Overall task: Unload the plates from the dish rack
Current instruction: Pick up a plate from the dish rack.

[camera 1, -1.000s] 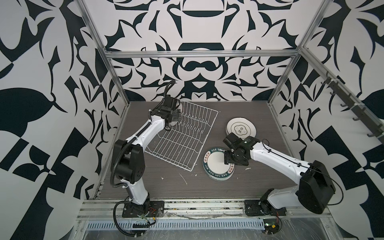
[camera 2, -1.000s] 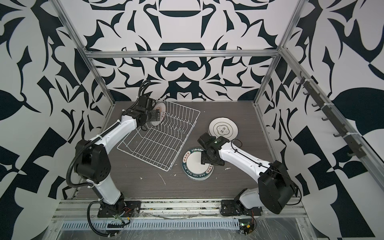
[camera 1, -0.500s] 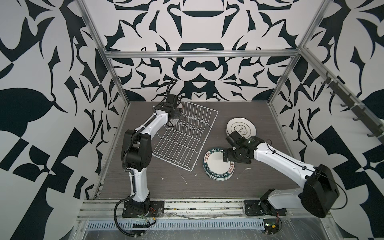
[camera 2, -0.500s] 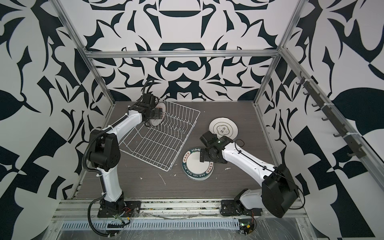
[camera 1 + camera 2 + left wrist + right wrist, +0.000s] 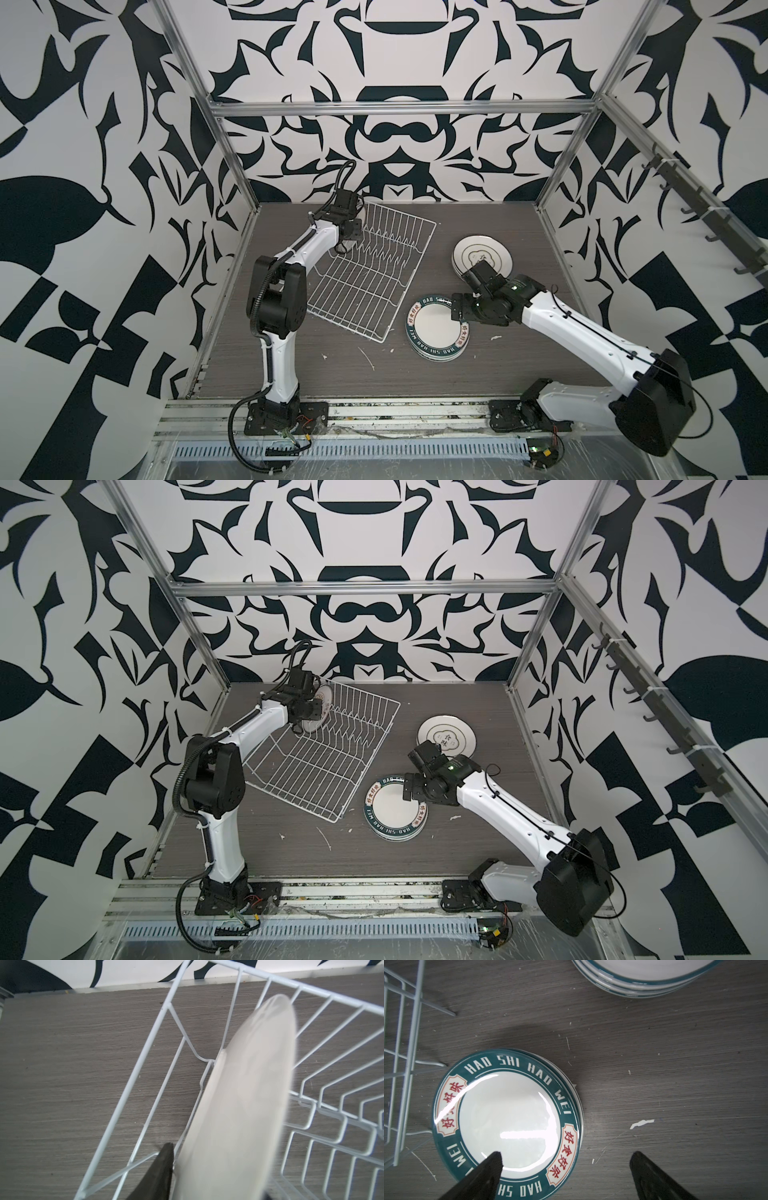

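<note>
The white wire dish rack (image 5: pixel 374 270) (image 5: pixel 332 762) (image 5: pixel 145 1053) lies at an angle at the back left. One pale plate (image 5: pixel 322 698) (image 5: pixel 245 1095) stands upright at its far end, blurred in the left wrist view. My left gripper (image 5: pixel 353 228) (image 5: pixel 311 712) (image 5: pixel 218 1172) is shut on that plate's edge, and one fingertip (image 5: pixel 166 1159) presses its back. A stack of teal-rimmed plates (image 5: pixel 436 330) (image 5: pixel 392 810) (image 5: pixel 504 1109) lies flat mid-table. My right gripper (image 5: pixel 456 309) (image 5: pixel 409 787) (image 5: pixel 566 1154) hovers open over its right edge, holding nothing.
A second stack of white plates with a cloud emblem (image 5: pixel 482 257) (image 5: pixel 446 737) (image 5: pixel 650 972) lies behind the right gripper. Small white scraps (image 5: pixel 368 359) (image 5: pixel 641 1123) dot the grey wood table. Patterned walls on aluminium posts enclose three sides, and a hook rail (image 5: pixel 706 216) runs along the right wall.
My left gripper has reached further back and closed from wide open onto the plate in the rack. My right gripper is still over the right edge of the teal-rimmed stack.
</note>
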### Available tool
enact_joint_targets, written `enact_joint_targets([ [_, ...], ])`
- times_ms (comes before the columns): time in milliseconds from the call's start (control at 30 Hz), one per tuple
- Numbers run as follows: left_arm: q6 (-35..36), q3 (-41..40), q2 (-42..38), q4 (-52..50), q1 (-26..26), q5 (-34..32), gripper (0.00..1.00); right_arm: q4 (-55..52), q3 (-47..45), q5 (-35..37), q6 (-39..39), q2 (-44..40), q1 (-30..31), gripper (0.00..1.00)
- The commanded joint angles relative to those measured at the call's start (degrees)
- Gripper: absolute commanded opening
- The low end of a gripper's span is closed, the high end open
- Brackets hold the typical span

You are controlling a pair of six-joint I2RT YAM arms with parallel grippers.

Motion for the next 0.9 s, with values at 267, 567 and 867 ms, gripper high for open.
enact_joint_targets([
  [267,2.15,1.35,0.1,-2.12,0.48,0.45,0.19,-1.42,-1.61,0.41,0.58,-3.74,-0.16,1.0],
  [567,5.1,-1.03,-2.99,-2.95,0.51,-1.1,0.02,-1.29,-2.27,-0.1,0.94,-5.91,-0.15,1.0],
  [867,8.83,-5.55,-9.45,-3.42,0.54,-6.29,0.0,-0.21,-2.54,-1.52,1.25,-6.4,-0.14,1.0],
])
